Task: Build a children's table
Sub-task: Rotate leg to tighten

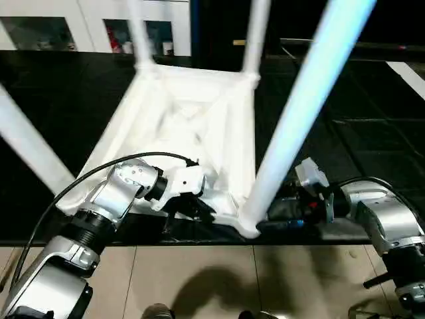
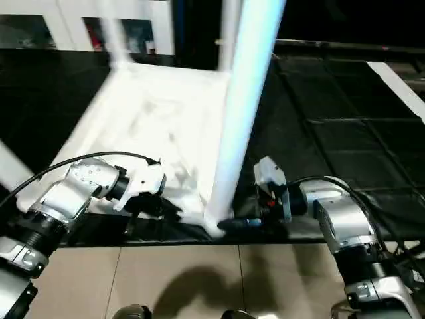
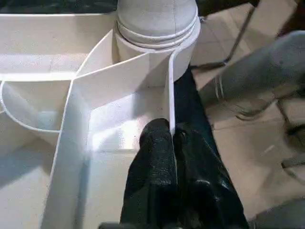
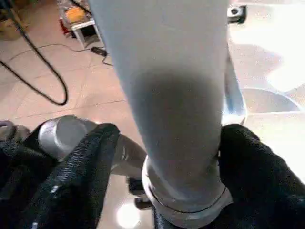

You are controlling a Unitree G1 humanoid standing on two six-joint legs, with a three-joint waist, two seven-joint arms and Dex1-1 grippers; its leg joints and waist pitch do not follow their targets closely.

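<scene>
My left jaws [image 3: 171, 143] are pinched on a thin upright rib of the table top [image 1: 192, 126], one black finger [image 3: 152, 157] on each side of that wall. Just beyond their tips stands a round corner socket [image 3: 157, 33] with a leg seated in it. My right jaws [image 4: 162, 157] are closing around the near leg [image 1: 299, 113] low down, just above its collar, a finger [image 4: 81, 171] on either side of the tube. The top lies underside-up on the dark surface [image 1: 345, 113], its near edge between my two grippers. Two far legs [image 1: 255, 33] rise beyond the jaws, another leg [image 1: 26, 146] slants outside my left arm. A white cabinet [image 1: 99, 23] stands behind.
</scene>
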